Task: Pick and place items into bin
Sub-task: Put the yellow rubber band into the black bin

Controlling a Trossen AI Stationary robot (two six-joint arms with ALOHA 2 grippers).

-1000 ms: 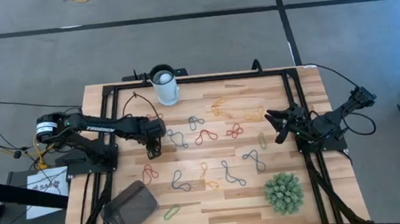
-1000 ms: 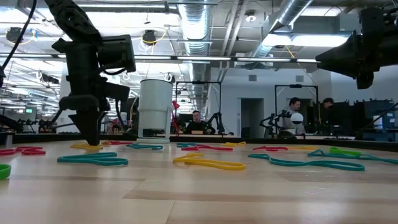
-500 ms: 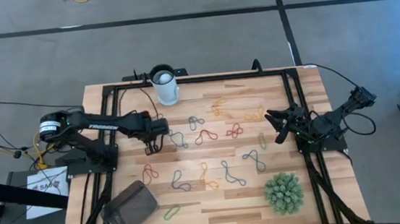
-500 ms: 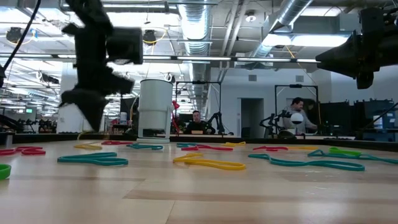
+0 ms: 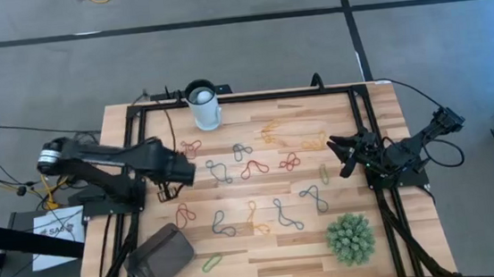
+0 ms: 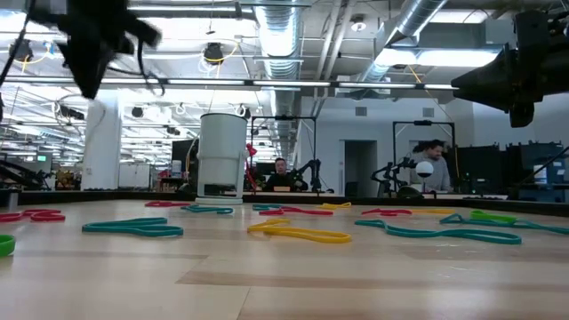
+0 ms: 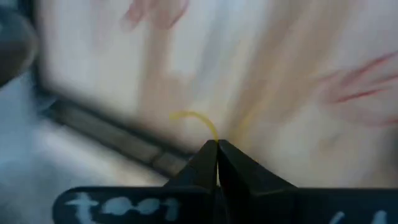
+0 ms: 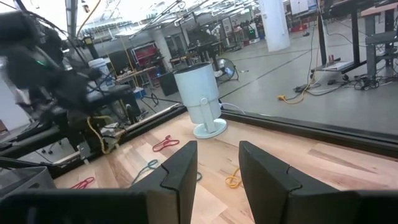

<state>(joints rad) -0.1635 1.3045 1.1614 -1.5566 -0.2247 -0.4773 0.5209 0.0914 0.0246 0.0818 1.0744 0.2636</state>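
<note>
Since a second ago the left gripper (image 5: 181, 173) has lifted off the boards and drawn back toward the left of the high view, its jaws clenched on a thin yellow band (image 7: 198, 121) that arcs out from the fingertips in the left wrist view. Other bands lie scattered across the middle of the wooden table (image 5: 382, 243): thin, limp loops in red (image 5: 254, 167), teal (image 5: 218, 171), orange (image 5: 185, 214) and green (image 5: 211, 264), each flat on the wood. At the lower left corner sits the brownish-grey bin (image 5: 159, 258), rounded at its corners. Right gripper (image 5: 345, 152) waits at the right edge, jaws spread and holding nothing.
</note>
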